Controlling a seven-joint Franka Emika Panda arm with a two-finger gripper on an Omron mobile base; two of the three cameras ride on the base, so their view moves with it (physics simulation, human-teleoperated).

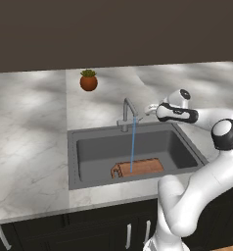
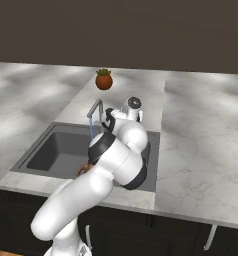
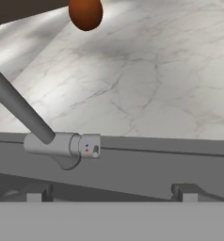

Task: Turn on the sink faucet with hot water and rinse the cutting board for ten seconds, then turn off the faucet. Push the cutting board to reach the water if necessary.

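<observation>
1. Water [image 1: 133, 147] is seen running in a thin blue stream from the spout of the sink faucet [image 1: 127, 113], straight down onto the cutting board [image 1: 138, 168].
2. Cutting board is laid flat on the floor of the sink [image 1: 89, 152], toward the front wall, w/ its loop handle turned to the left in the left base view; the stream is met toward the board's handle end.
3. Gripper [image 1: 150, 109] is held just right of the faucet in the left base view, level w/ the spout's upper part, w/ its jaws spread wide and nothing clasped between them.
4. In the hand view, the faucet's side lever [image 3: 88, 147], marked w/ a red and a blue dot, is framed at centre-left; the finger tips [image 3: 184, 192] are shown low in the frame, apart from the lever.
5. Sink is set into a white marble counter [image 1: 30, 127]; a small brown pot w/ a green plant [image 1: 88, 80] is placed on the counter behind the faucet, well apart from it.
6. In the right base view, much of the basin's right side is hidden by the arm [image 2: 116, 160]; the board's handle end [image 2: 83, 170] is glimpsed beside it.
</observation>
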